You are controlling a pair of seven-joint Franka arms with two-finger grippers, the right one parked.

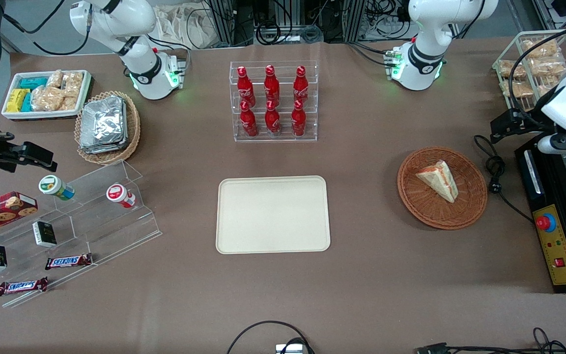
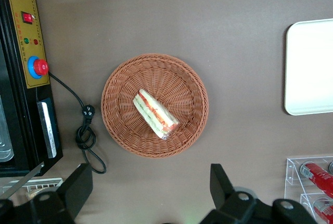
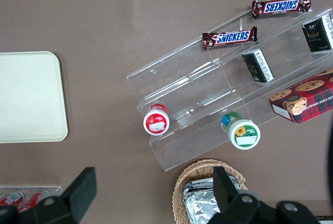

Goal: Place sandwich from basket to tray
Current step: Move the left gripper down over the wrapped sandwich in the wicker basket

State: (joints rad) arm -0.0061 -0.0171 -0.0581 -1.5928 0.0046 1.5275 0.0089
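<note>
The sandwich (image 1: pixel 439 180) (image 2: pixel 155 114), a pale wedge with red and green filling at its edge, lies in the round reddish-brown basket (image 1: pixel 410 196) (image 2: pixel 182 83) toward the working arm's end of the table. The cream tray (image 1: pixel 273 215) (image 2: pixel 312 67) (image 3: pixel 28 96) lies flat at the table's middle with nothing on it. My gripper (image 1: pixel 509 123) (image 2: pixel 151 190) hangs high above the table, beside the basket and a little farther from the front camera than it. It is open, its fingers wide apart with nothing between them.
A black machine with a red button (image 1: pixel 553 236) and a coiled cable (image 1: pixel 496 172) lie beside the basket. A clear rack of red bottles (image 1: pixel 273 101) stands farther back than the tray. A wire rack of bagged snacks (image 1: pixel 533 64) is near my arm. Snack stands (image 1: pixel 81 216) sit at the parked arm's end.
</note>
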